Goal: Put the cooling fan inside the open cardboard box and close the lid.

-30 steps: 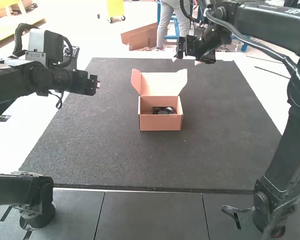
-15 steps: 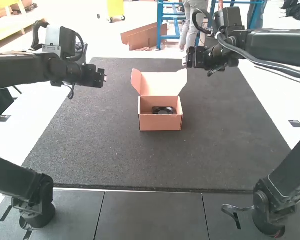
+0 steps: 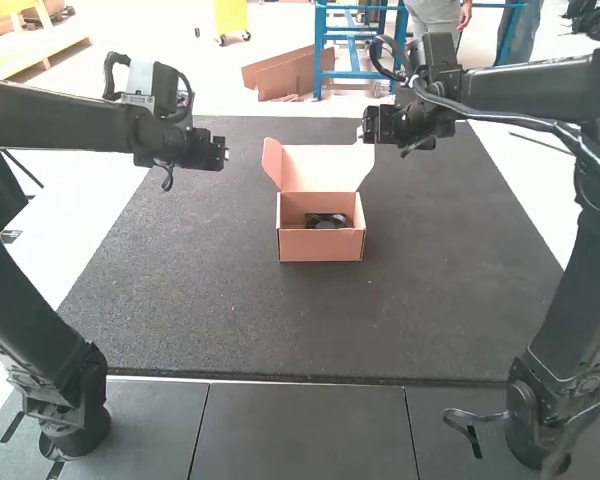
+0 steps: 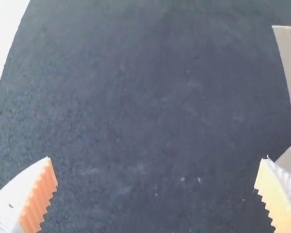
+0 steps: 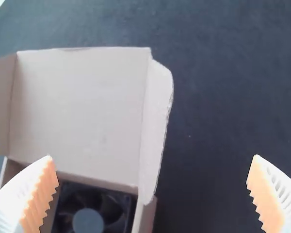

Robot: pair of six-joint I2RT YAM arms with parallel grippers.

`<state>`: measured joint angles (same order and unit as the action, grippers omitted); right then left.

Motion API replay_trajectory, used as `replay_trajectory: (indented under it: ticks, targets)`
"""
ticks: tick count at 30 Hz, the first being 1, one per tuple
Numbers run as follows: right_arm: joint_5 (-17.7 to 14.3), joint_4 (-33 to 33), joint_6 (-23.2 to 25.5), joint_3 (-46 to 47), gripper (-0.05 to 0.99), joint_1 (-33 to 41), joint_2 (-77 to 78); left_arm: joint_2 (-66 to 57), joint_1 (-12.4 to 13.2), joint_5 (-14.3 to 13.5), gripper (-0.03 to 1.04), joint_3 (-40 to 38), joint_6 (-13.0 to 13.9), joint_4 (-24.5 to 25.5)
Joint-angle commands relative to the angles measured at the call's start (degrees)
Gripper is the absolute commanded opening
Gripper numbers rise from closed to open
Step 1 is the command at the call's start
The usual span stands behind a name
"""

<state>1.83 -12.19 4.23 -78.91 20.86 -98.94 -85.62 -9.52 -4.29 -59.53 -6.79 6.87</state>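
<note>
**Spotter:** Since a second ago, both of your arms have closed in on the cardboard box. Your left gripper has slid in from the left side of the mat toward the lid. Your right gripper has dropped lower at the lid's far right corner. The box itself has not shifted.

**Checker:** And where does the cooling fan lie for you?

**Spotter:** It lies flat on the floor of the box, black against the brown walls. The box stands on the middle of the mat with its lid upright at the back and both side flaps spread. The fan is nearer and lower than either of your grippers, and neither touches it.

**Checker:** How do your grippers stand?

**Spotter:** Your left gripper is spread wide and holds nothing. It hangs just beside the lid's left flap but clear of it. In your left wrist view there is mat between its orange pads, with an edge of cardboard at one side. Your right gripper is also wide open and empty, near the lid's right flap. Whether it touches the flap, you cannot tell from above. In your right wrist view the inside of the lid fills only the left part of the space between the fingers, with the fan's hub and blades beneath it.
</note>
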Motion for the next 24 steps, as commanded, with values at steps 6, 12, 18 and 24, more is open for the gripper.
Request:
replay_trajectory:
  ticks: [6, 12, 18, 24]
  targets:
    - [0.2, -0.8, -0.5, -8.4, 0.89, -1.7, -5.6, -7.8, -0.6, 1.7, 0.97, -7.4, -1.7, -3.1]
    - [2.0, -5.3, -1.0, -14.4, 0.89, -1.7, -10.8, -12.0, -0.6, 3.3, 0.97, -10.5, -2.4, -4.3]
    - [3.3, -7.4, -0.8, -19.1, 0.89, -2.4, -15.1, -15.8, -0.5, 4.5, 0.97, -12.6, -2.8, -5.8]
    - [3.4, -7.4, -0.5, -22.3, 0.89, -3.3, -17.7, -17.7, -1.8, 6.6, 0.97, -14.3, -3.6, -5.9]
